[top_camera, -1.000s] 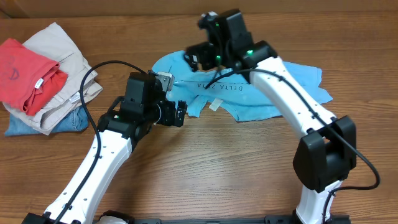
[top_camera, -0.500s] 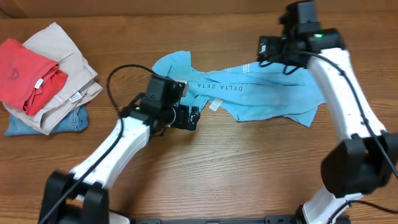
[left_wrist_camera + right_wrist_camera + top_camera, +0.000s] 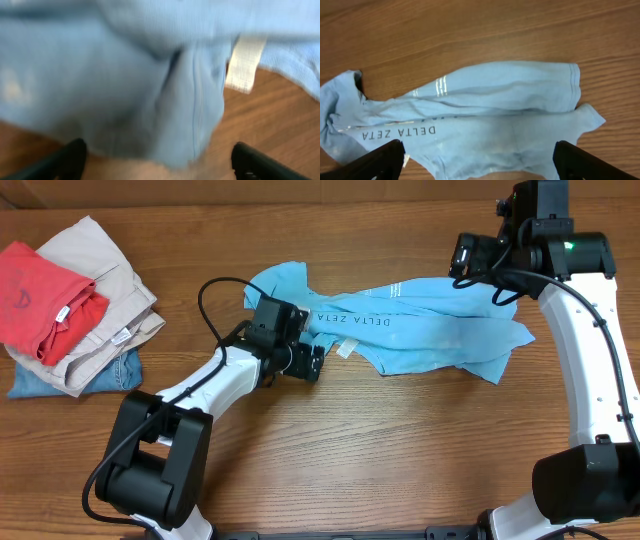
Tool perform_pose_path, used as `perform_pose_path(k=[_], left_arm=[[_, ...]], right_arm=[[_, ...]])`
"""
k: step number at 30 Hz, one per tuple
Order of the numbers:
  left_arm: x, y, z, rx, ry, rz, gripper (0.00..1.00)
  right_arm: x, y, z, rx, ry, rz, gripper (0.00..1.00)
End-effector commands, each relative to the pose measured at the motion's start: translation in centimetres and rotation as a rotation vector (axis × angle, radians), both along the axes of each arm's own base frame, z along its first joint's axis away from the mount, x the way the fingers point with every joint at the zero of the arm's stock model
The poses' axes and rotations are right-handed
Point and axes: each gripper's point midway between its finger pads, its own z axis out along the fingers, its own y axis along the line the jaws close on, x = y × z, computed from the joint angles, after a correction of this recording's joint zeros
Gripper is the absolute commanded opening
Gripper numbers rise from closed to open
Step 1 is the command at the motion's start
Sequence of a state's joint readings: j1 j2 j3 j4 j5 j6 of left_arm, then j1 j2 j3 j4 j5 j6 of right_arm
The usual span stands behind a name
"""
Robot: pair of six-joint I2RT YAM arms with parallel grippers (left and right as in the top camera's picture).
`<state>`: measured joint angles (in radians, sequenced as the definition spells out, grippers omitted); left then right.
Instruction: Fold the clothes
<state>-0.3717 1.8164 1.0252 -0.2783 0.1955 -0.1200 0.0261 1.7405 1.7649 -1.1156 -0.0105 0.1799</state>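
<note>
The clothes, a light sky-blue T-shirt (image 3: pixel 420 330) with dark lettering, lie crumpled lengthwise across the table's middle. My left gripper (image 3: pixel 308 364) is low at the shirt's near-left edge. In the left wrist view it (image 3: pixel 160 167) stands open, with a blurred fold of the shirt (image 3: pixel 190 100) and a white label (image 3: pixel 245 62) just ahead of its fingers. My right gripper (image 3: pixel 478 260) hangs high over the shirt's far-right end. Seen from the right wrist it (image 3: pixel 482 167) is open and empty, with the shirt (image 3: pixel 485 115) far below.
A pile of other clothes sits at the left edge: a red T-shirt (image 3: pixel 40 295) on beige trousers (image 3: pixel 105 275) on blue denim (image 3: pixel 115 375). The left arm's black cable (image 3: pixel 205 305) loops above its forearm. Bare wood lies in front of the shirt.
The right arm has swung from above the shirt's left part to its far-right end. My left gripper has moved right, up to the shirt's near edge.
</note>
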Motion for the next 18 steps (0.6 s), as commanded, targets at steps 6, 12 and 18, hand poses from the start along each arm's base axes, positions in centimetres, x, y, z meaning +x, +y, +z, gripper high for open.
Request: perform_pose_path(k=[6, 12, 18], left_arm=[[1.5, -0.4, -0.3, 0.015, -0.045, -0.018, 0.73], [1.1, -0.9, -0.4, 0.029, -0.052, -0.074, 0.92], [0.2, -1.5, -2.0, 0.074, -0.032, -0.135, 0.89]], right_arm=[[-0.7, -0.2, 1.4, -0.003, -0.019, -0.008, 0.94], [-0.7, -0.2, 1.4, -0.002, -0.021, -0.007, 0.94], [-0.7, -0.2, 1.4, -0.002, -0.019, -0.007, 0.94]])
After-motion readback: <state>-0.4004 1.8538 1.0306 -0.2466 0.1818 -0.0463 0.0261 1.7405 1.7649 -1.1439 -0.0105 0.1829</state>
